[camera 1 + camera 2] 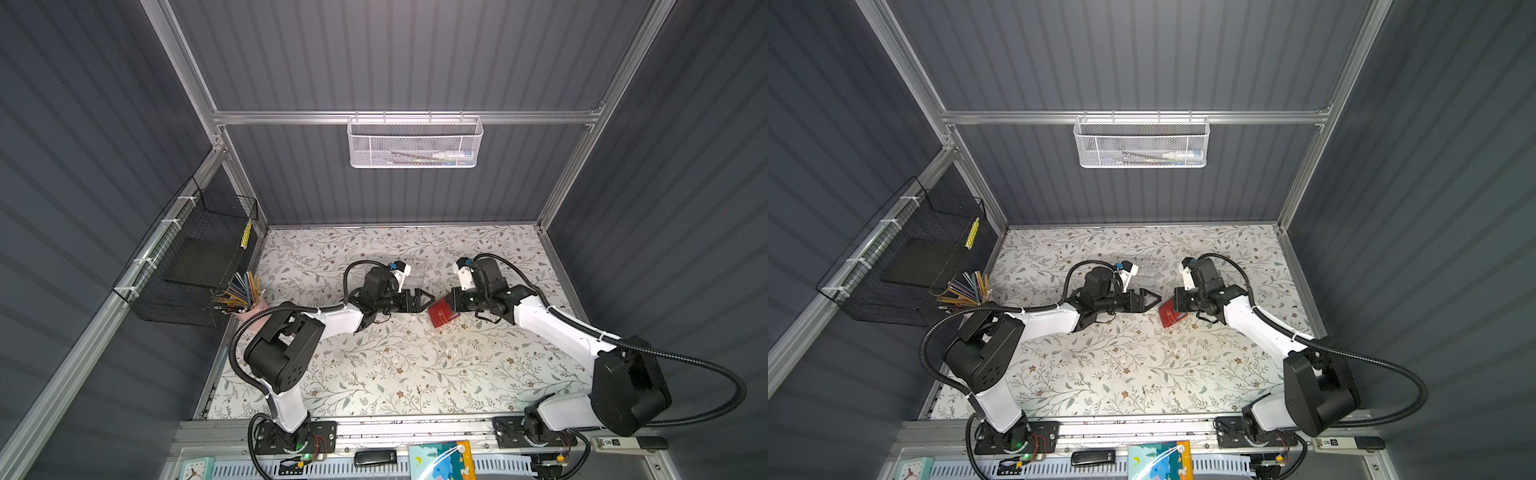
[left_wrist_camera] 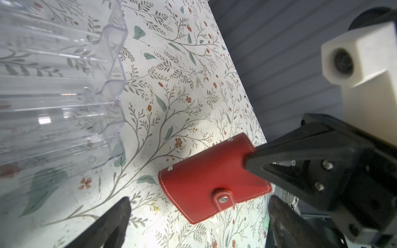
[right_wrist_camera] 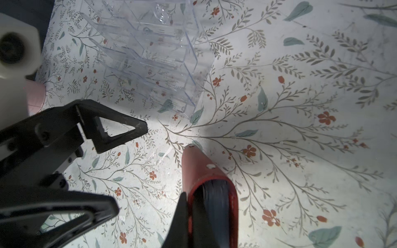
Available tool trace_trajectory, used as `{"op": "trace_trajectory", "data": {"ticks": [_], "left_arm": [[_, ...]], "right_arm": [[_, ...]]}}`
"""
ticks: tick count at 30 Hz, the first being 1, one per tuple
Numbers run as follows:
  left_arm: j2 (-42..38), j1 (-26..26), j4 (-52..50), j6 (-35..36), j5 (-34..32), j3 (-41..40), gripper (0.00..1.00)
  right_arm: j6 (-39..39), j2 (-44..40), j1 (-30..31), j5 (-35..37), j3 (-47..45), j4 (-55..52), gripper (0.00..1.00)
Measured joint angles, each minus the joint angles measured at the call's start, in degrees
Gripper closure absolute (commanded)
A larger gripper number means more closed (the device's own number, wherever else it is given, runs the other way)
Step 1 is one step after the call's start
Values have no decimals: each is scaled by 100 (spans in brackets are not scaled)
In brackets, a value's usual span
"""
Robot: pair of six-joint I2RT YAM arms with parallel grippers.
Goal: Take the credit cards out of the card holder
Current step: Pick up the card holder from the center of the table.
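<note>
The card holder (image 1: 441,314) (image 1: 1169,314) is a small red wallet with white stitching, held just above the floral table at its middle. My right gripper (image 1: 451,306) (image 3: 206,214) is shut on one end of it. Its snap strap (image 2: 223,198) is buttoned across the cover (image 2: 206,178). In the right wrist view the open end of the holder (image 3: 206,171) shows dark bluish edges (image 3: 214,204); the credit cards themselves are hidden inside. My left gripper (image 1: 428,302) (image 1: 1155,300) (image 2: 199,201) (image 3: 131,169) stands open and holds nothing, facing the holder from the left, a short gap away.
A clear acrylic organizer (image 1: 409,274) (image 2: 60,85) (image 3: 150,53) stands on the table just behind the two grippers. A pink cup of pencils (image 1: 245,299) and a black wire basket (image 1: 199,257) are at the left edge. A white mesh basket (image 1: 415,141) hangs on the back wall.
</note>
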Motion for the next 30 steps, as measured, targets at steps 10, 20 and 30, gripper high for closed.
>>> {"op": "trace_trajectory", "data": {"ticks": [10, 20, 30], "left_arm": [[511, 166, 1714, -413, 804, -483, 0], [822, 299, 3088, -658, 1296, -584, 2], [1069, 385, 3753, -813, 1502, -669, 9]], "right_arm": [[-173, 0, 0, -289, 356, -188, 100], [-328, 17, 2, -927, 632, -398, 100], [-503, 328, 0, -1342, 883, -509, 100]]}}
